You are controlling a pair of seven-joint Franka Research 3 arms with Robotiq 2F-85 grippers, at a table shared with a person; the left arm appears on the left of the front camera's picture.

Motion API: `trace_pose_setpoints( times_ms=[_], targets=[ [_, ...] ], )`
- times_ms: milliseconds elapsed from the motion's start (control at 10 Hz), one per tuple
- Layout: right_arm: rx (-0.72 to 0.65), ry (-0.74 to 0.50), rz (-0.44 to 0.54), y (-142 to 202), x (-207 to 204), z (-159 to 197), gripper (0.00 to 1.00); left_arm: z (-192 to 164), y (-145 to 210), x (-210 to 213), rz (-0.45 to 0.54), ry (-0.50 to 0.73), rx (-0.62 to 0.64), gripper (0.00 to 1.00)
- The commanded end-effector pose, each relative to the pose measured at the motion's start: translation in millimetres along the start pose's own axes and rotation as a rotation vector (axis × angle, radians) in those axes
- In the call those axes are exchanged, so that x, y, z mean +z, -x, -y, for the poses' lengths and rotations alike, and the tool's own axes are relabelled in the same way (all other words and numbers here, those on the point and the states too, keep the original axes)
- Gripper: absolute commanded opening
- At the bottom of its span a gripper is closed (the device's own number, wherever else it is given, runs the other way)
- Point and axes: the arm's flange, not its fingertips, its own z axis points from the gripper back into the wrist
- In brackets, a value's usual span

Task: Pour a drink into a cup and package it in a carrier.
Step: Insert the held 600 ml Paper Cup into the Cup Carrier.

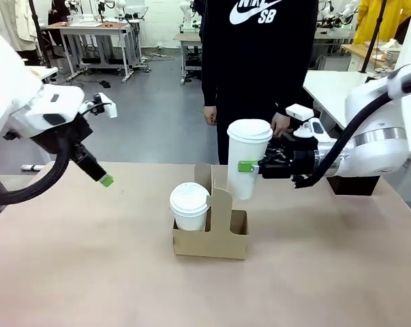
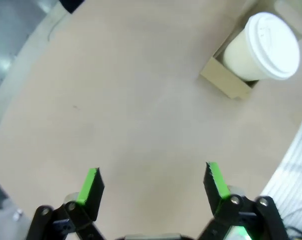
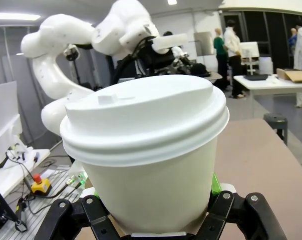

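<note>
I'm gripping the tall lidded cup (image 1: pixel 249 146) around its middle with my right claw (image 1: pixel 250 166), holding it upright just above the free slot of the carrier (image 1: pixel 208 244) on the counter (image 1: pixel 89 259). It's thin paper, probably full and heavy, so I'm judging that gentle, even pressure below the lid suits it best. My left claw (image 1: pixel 104 179) is hanging released, fingers spread, well off to the side.

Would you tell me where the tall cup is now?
Front view, centre: the right gripper holds the tall cup above the carrier, right of its handle.
</note>
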Motion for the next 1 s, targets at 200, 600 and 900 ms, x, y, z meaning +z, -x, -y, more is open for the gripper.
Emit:
trace_pose_setpoints(
  times_ms=[200, 600, 900],
  targets=[
    [-0.026, -0.097, 0.004, 24, -14, 9, 0.80, -15, 43, -10, 0.095, 0.082, -0.013, 1.00],
    [-0.065, -0.139, 0.003, 38, -14, -3, 0.80, -22, 17, 1, 0.049, 0.037, -0.030, 1.00],
    [-0.089, -0.142, -0.011, 51, -12, -2, 0.80, -22, 17, 1, 0.049, 0.037, -0.030, 1.00]
  ],
)
